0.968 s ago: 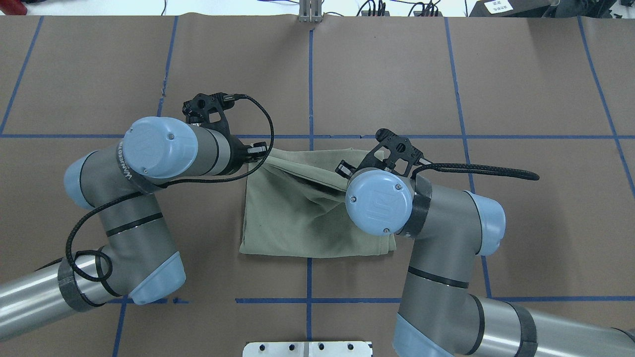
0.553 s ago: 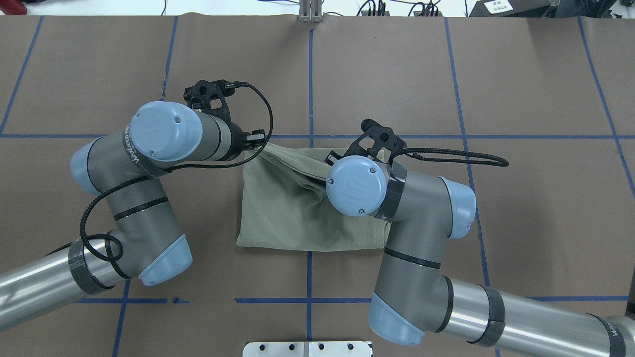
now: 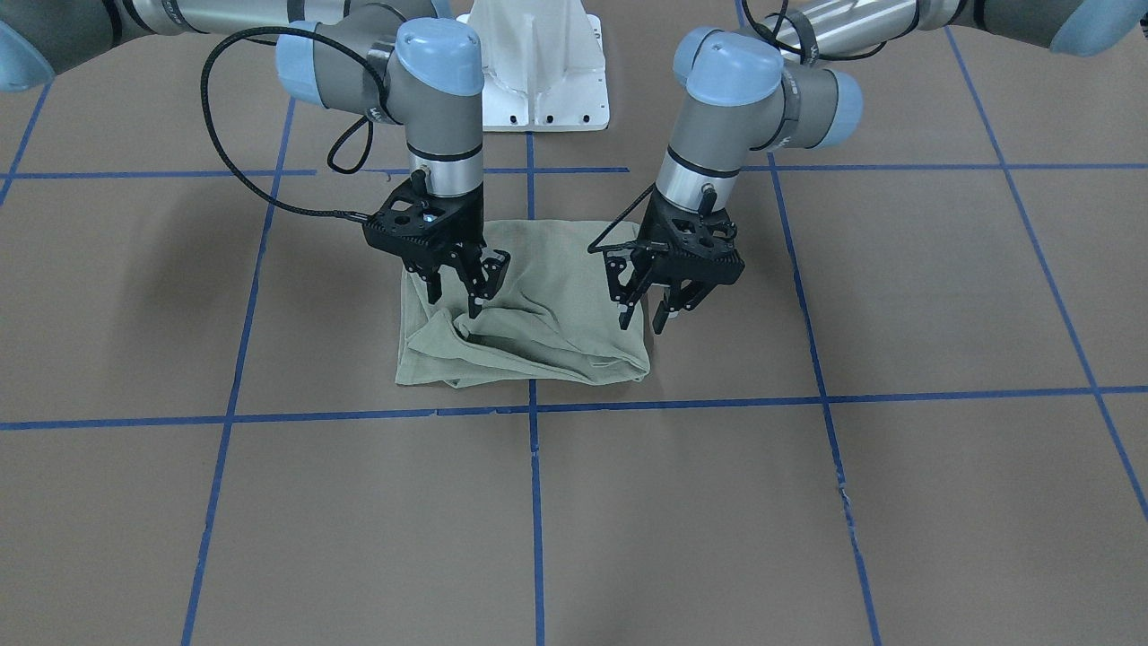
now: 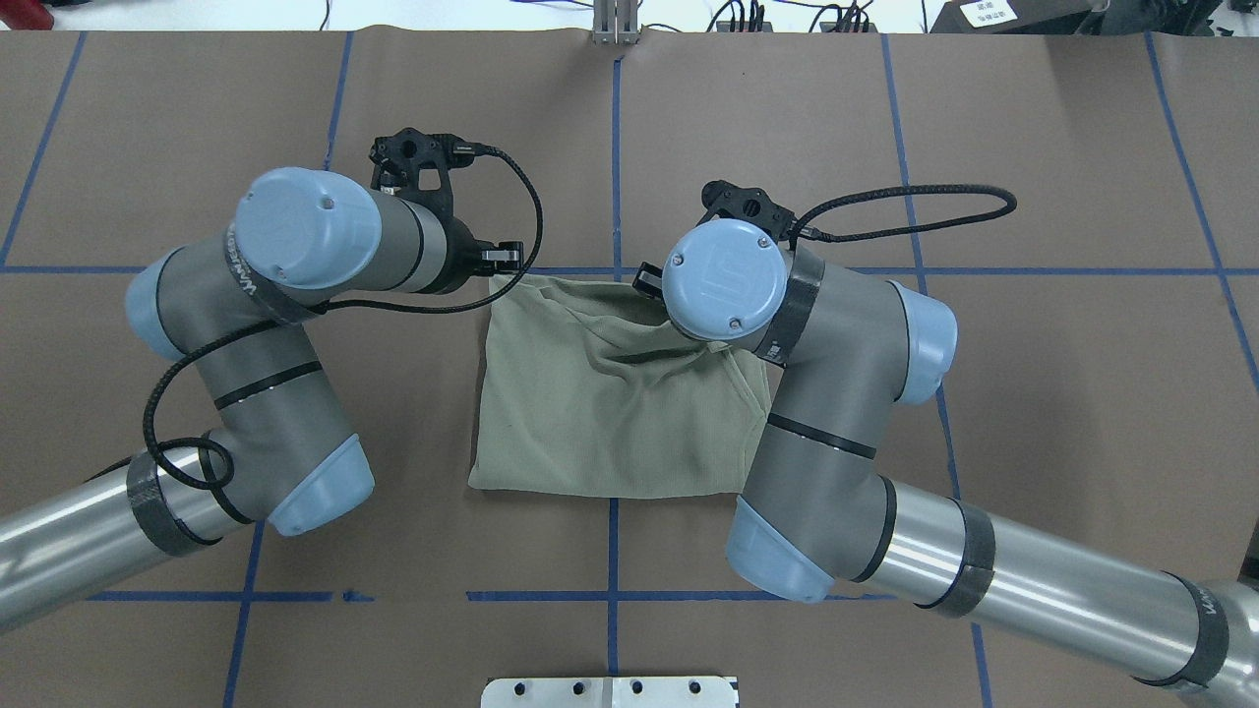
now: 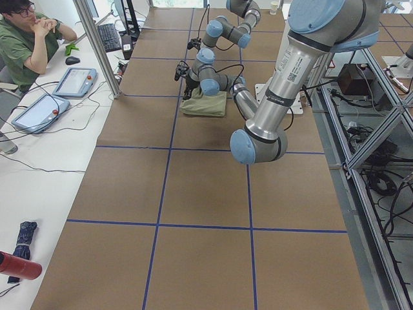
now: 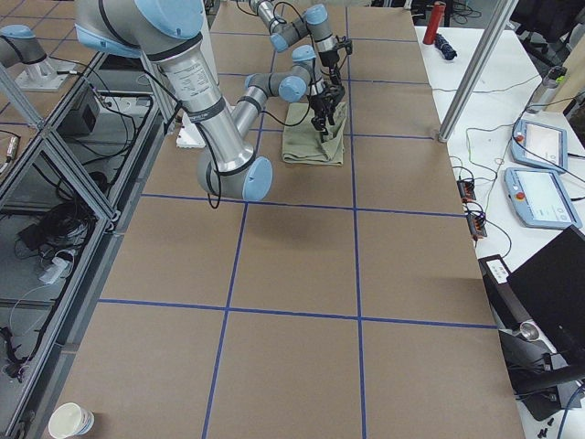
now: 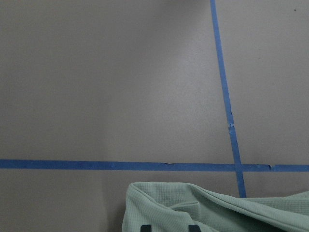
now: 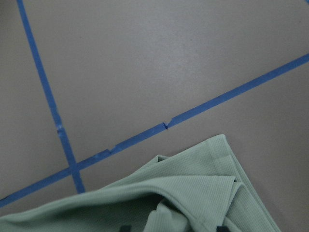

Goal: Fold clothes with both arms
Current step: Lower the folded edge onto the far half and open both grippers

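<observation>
Items, listed left to right across the overhead view.

1. Left arm (image 4: 295,236): silver-grey tube, light-blue joint caps, black cable looped at its side. It comes in from the lower left, with the wrist over the shirt's far left corner.
2. Left gripper (image 3: 642,321): black, pointing down, raised just above that side edge of the shirt. The fingers (image 3: 622,314) stand a narrow way apart with nothing between them. In the left wrist view, both tips show at the bottom edge over the cloth.
3. Shirt (image 4: 610,413): pale sage-green knit, folded to a rough rectangle. It lies flat on the table (image 4: 1033,128) at the centre, between the two arms. It straddles the middle tape line (image 4: 616,147), with its far edge just beside the cross line. The near edge is smooth. The far part is rumpled into loose ridges under the right wrist.
4. Right arm (image 4: 836,393): same build, coming in from the lower right, its elbow covering the shirt's right edge.
5. Right gripper (image 3: 455,305): black, pointing down over the rumpled far corner. The fingers (image 3: 473,305) are spread wide, one tip close to a raised fold, clamping nothing.
6. White base plate (image 4: 610,691): at the near table edge, centre.
</observation>
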